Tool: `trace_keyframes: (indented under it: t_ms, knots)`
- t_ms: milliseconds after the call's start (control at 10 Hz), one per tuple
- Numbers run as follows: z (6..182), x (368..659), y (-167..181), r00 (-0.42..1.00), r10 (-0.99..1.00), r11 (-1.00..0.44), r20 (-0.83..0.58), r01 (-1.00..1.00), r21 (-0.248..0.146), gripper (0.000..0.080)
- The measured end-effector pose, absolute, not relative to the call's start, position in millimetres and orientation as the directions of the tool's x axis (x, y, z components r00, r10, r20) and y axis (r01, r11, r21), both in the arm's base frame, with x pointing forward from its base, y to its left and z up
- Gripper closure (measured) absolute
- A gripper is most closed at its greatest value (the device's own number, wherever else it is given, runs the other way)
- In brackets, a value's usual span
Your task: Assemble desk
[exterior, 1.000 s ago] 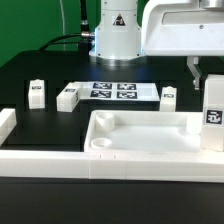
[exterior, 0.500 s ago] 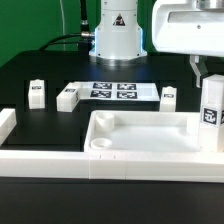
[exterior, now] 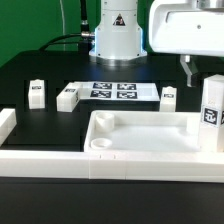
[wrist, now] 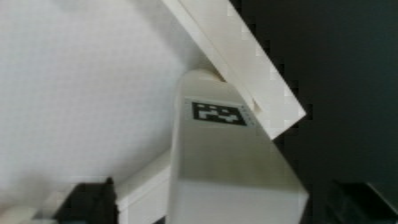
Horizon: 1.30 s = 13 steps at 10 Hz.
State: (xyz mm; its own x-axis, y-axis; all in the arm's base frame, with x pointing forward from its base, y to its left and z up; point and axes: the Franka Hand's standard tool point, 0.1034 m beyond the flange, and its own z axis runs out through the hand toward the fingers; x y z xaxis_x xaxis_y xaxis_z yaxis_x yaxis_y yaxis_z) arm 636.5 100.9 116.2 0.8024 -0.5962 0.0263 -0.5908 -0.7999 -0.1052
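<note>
My jaws stand apart: in the wrist view my gripper [wrist: 214,198] straddles a leg [wrist: 228,155], with a dark finger [wrist: 86,198] off to one side of it and a gap between them. In the exterior view one finger [exterior: 186,68] hangs clear of that same leg's side, not touching it; the other finger I cannot make out there. I am clamped on nothing. The leg stands upright, its black-and-white tag [wrist: 221,112] facing my wrist camera, at the corner of the tabletop [exterior: 140,114] on the exterior view's right. Whether its foot sits in a corner socket I cannot tell, as the rim hides it. The tabletop lies flat, open side up, against the white border wall [exterior: 40,162] at the front, and one round socket [exterior: 103,143] shows bare at its near corner on the exterior view's left. Three more legs are loose on the black table [exterior: 40,68] behind the tabletop: one lying flat, one lying beside it [exterior: 68,97], and one [exterior: 168,96] just past the marker board [exterior: 112,90]
</note>
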Motion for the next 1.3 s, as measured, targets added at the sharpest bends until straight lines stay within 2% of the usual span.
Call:
trace_keyframes:
  t_ms: [100, 200, 600, 1000, 1300]
  knots:
    - [116.2, 636.0, 103.6, 0.843, -0.537, -0.841, 0.037, -0.532, -0.098, 0.0204]
    - [116.1, 635.5, 106.3, 0.898, -0.437, -0.897, 0.048, -0.431, -0.092, 0.0159]
    - [114.7, 635.7, 106.9, 0.994, -0.083, -0.995, 0.072, -0.078, -0.064, 0.0150]
    - [113.9, 637.9, 105.3, 0.972, 0.222, -0.974, 0.083, 0.224, -0.023, 0.0150]
    - [113.1, 638.2, 102.2, 0.898, 0.433, -0.901, 0.085, 0.434, -0.001, 0.0150]
